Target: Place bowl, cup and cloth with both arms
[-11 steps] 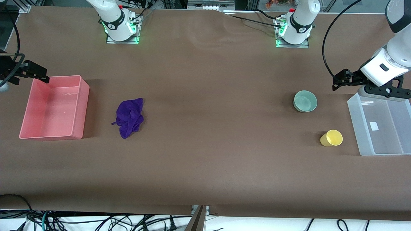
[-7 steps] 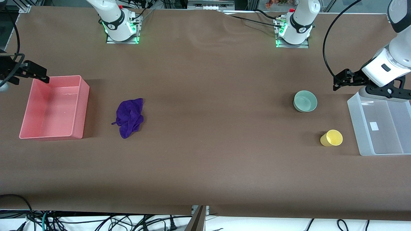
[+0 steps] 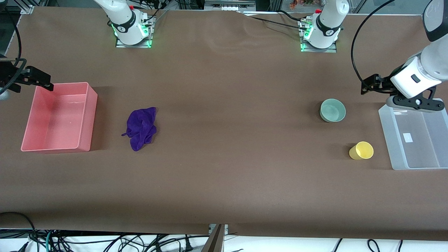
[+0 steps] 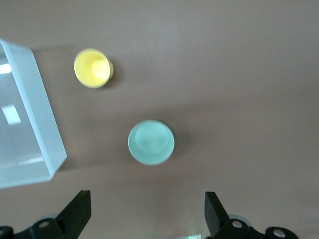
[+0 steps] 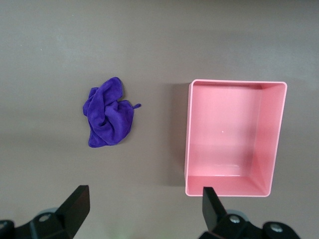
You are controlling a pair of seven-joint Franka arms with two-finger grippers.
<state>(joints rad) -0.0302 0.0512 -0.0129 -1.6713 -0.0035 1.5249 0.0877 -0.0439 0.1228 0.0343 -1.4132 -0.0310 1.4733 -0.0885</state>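
The mint-green bowl (image 3: 333, 110) stands upright toward the left arm's end of the table. The yellow cup (image 3: 361, 150) stands nearer the front camera than the bowl. The purple cloth (image 3: 141, 128) lies crumpled toward the right arm's end. My left gripper (image 3: 364, 88) hangs open and empty over bare table between the bowl and the clear bin. Its wrist view (image 4: 147, 211) shows the bowl (image 4: 151, 142) and cup (image 4: 93, 67) below. My right gripper (image 3: 47, 84) hangs open and empty over the pink bin's corner. Its wrist view (image 5: 142, 206) shows the cloth (image 5: 108, 118).
An empty pink bin (image 3: 89, 119) sits beside the cloth at the right arm's end, also in the right wrist view (image 5: 271, 144). An empty clear plastic bin (image 3: 388, 136) sits beside the cup at the left arm's end, also in the left wrist view (image 4: 47, 134).
My left gripper has shifted slightly toward the robots' bases. The right arm, bowl, cup and cloth have not moved.
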